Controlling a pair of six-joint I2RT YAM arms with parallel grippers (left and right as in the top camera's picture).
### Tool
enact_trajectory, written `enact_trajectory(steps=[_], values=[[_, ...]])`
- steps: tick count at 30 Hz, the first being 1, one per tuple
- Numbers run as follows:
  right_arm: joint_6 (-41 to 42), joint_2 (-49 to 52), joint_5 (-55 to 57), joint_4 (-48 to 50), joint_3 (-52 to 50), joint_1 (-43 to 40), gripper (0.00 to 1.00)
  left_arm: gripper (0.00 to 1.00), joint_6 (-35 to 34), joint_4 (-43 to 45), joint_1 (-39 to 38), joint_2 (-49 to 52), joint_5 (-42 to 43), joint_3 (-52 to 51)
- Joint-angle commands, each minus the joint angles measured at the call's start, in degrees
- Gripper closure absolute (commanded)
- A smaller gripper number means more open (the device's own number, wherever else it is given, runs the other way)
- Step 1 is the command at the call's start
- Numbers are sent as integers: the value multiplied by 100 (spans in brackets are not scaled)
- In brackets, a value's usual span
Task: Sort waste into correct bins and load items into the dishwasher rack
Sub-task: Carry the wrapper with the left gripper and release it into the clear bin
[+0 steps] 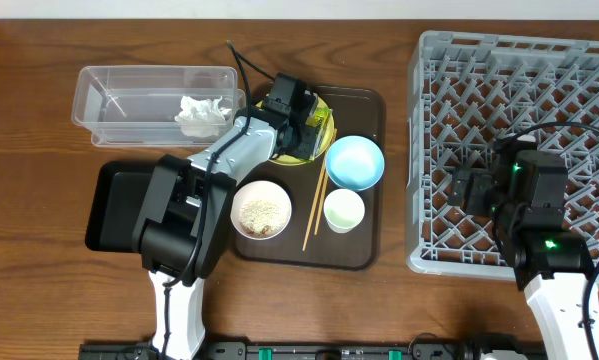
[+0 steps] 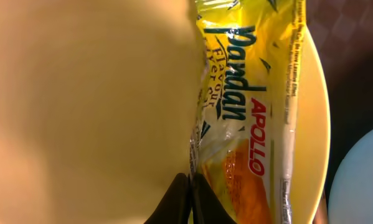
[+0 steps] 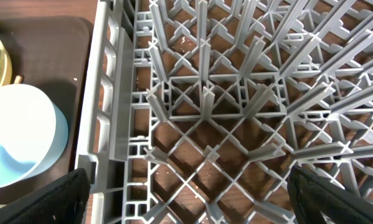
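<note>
My left gripper is down on the yellow plate, at the back of the brown serving tray. In the left wrist view its gripper is shut, with both black fingers pressed together on the left edge of the green-and-orange snack wrapper. The wrapper lies flat on the plate. My right gripper hangs open over the left part of the grey dishwasher rack. Nothing is between the fingers of the right gripper except rack pegs below.
On the brown tray stand a light blue bowl, a white bowl of beige crumbs, a small white cup and wooden chopsticks. The clear tub holds a crumpled tissue. A black tray lies under my left arm.
</note>
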Motion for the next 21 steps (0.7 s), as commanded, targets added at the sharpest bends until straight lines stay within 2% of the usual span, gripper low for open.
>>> enact_trajectory(steps=[1, 11, 16, 21], values=[[-57, -20, -17, -4, 127, 63, 1, 94, 44, -164, 35, 0, -74, 13], [-57, -20, -17, -4, 127, 63, 1, 94, 44, -483, 564, -1126, -74, 13], [-57, -20, -17, -4, 127, 63, 1, 94, 44, -518, 1132, -1884, -289, 13], [-59, -20, -17, -2, 127, 63, 1, 94, -96, -592, 1790, -2181, -612, 13]])
